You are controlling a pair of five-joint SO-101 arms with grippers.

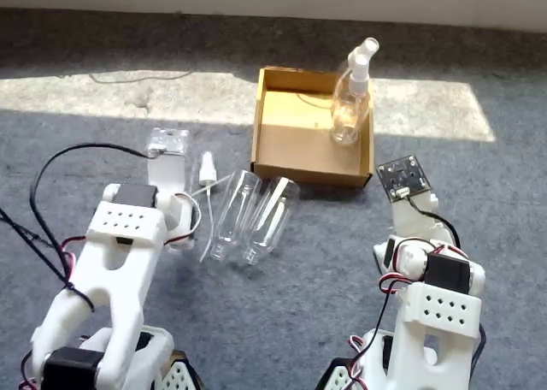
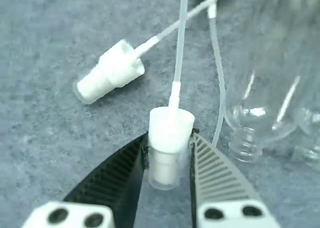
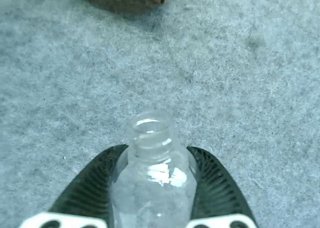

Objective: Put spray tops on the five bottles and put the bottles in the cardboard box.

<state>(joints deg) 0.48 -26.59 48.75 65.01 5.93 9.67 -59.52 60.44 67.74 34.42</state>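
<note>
Left gripper (image 2: 169, 137): clamped on a spray top (image 2: 171, 120) at its white cap, dip tube hanging free.
Right gripper (image 3: 157, 155): closed round the shoulder of an open bottle (image 3: 150, 130), neck bare.
Loose spray top (image 1: 207, 168): left of centre in the high view.
Empty bottles (image 1: 232, 215): two, lying side by side at centre.
Cardboard box (image 1: 308, 169): upper centre; capped bottle (image 1: 350, 108) standing at its right side.
Handling (a guess): bottles light, thin-walled and slick, so grip just under the shoulder. Tops are rigid at the collar, with a limp tube.
</note>
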